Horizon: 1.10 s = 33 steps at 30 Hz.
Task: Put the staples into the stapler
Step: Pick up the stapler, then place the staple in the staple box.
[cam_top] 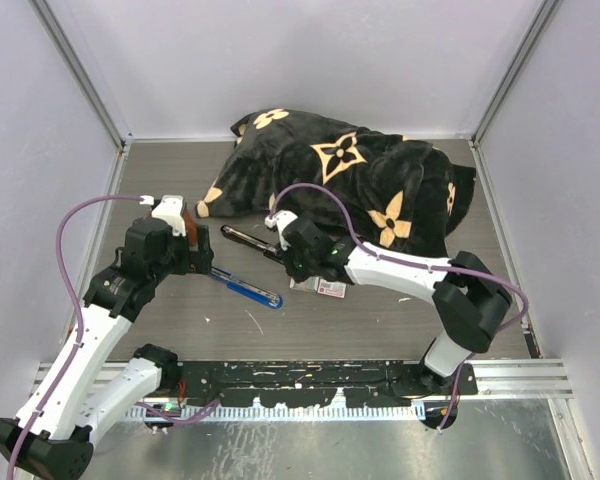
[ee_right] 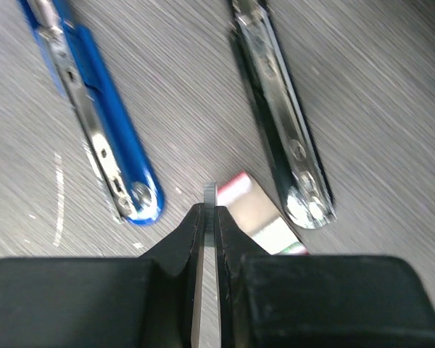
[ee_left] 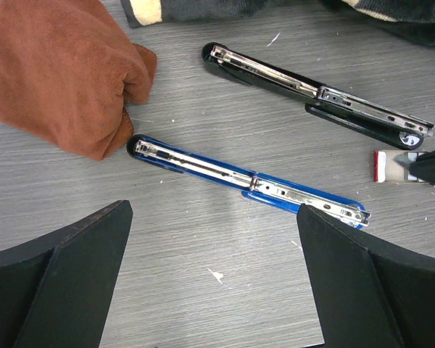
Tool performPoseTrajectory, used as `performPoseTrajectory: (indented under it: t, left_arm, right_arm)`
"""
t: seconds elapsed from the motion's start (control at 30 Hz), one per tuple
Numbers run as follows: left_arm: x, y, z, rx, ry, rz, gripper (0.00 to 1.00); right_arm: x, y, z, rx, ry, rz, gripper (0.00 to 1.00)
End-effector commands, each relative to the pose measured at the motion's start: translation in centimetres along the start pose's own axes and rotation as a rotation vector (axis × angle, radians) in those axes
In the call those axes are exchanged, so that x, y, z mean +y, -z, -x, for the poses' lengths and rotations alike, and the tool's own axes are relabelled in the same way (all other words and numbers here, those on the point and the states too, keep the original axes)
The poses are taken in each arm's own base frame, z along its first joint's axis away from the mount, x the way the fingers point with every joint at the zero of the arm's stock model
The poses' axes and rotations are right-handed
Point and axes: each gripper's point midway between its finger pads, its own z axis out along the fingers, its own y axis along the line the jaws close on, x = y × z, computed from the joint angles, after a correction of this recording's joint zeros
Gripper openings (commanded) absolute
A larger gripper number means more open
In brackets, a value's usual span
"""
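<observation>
Staples [ee_right: 209,194] pinched in R end effector [ee_right: 209,212], arm stretched low; L end effector [ee_left: 214,212] released, hovering.

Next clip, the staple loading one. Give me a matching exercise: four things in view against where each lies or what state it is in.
Things:
1. blue stapler
2. black stapler
3. staples box
4. right end effector

Descriptions:
A. opened flat, the one nearer the patterned blanket
B. pinched on a thin grey strip
C. opened flat, the one farther from that blanket
D. white with a red edge, lying by the staplers' right ends

Pairs: 1-C, 2-A, 3-D, 4-B
</observation>
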Motion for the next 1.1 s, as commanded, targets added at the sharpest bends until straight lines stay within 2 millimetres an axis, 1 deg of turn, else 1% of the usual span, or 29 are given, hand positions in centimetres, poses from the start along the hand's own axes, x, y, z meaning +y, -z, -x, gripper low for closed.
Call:
performPoseTrajectory:
  t: [0.0,0.07,0.2,0.3,0.4,0.8,1.07]
  left_arm:
    - [0.1,0.2,1.5,-0.065,0.004,0.005,1.00]
    - [0.1,0.2,1.5,-0.064,0.005,0.003,1.00]
    - [0.1,0.2,1.5,-0.064,0.005,0.001,1.00]
    - [0.0,0.2,1.4,-0.063,0.005,-0.003,1.00]
    - [0.0,0.3,1.5,-0.066,0.006,-0.003,1.00]
    - [-0.1,0.3,1.5,-0.066,0.007,-0.008,1.00]
    - [-0.1,0.3,1.5,-0.067,0.008,-0.010,1.00]
  right_arm:
    - [-4.7,3.6,-2.2,0.058,-0.014,-0.256,0.04]
    - [-5.8,4.6,-3.4,0.082,-0.026,-0.319,0.04]
    - [-7.4,6.0,-5.6,0.138,-0.047,-0.430,0.04]
    - [-8.4,6.5,-6.5,0.159,-0.048,-0.508,0.04]
    - [-8.9,6.6,-6.7,0.163,-0.050,-0.553,0.04]
    - [-7.9,4.8,-7.8,0.200,-0.017,-0.583,0.04]
    - [-7.7,3.8,-8.5,0.213,0.003,-0.606,0.05]
